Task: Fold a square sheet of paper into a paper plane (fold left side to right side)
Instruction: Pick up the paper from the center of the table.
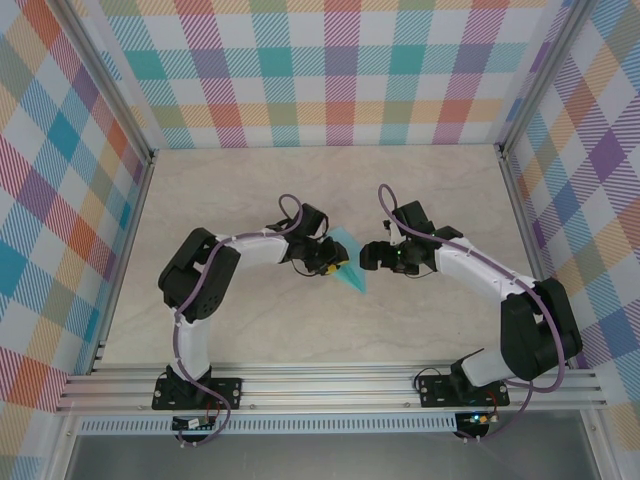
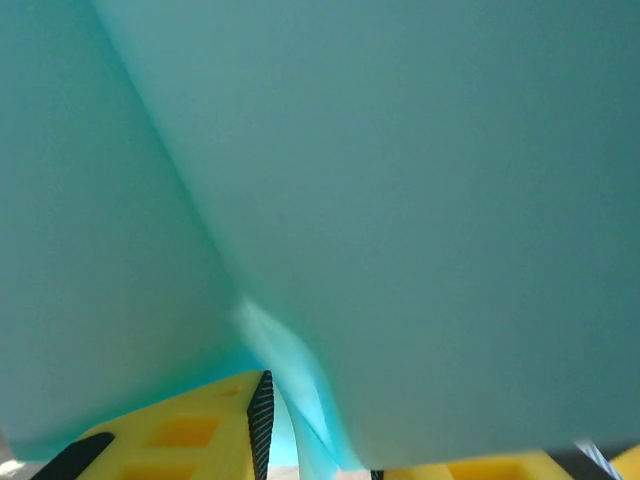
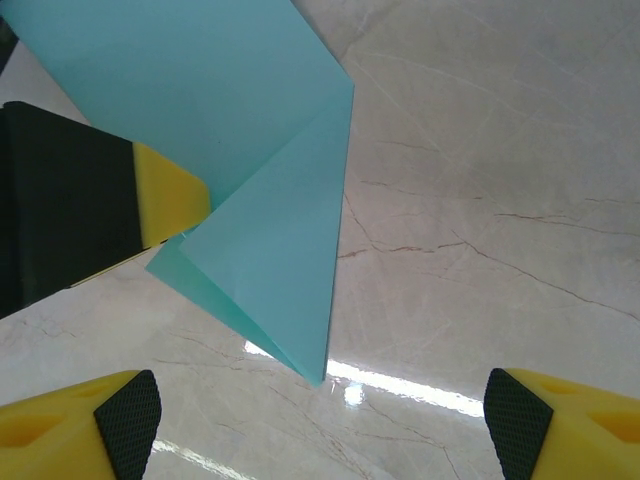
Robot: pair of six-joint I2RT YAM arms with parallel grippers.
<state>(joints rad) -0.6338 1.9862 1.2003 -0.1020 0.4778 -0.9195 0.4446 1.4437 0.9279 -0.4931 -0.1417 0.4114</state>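
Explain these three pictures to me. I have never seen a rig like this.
Two robot arms are bolted at the near edge of a pale marble-look table with checked walls around it. The wide picture looks down from above and behind them. The other two come from a small camera on each wrist, so the yellow fingers at the bottom edge belong to that arm itself. The left gripper is part open around a folded turquoise paper, seen very close in its own camera and apparently lifted off the table. The right gripper stands open, facing the paper's pointed tip.
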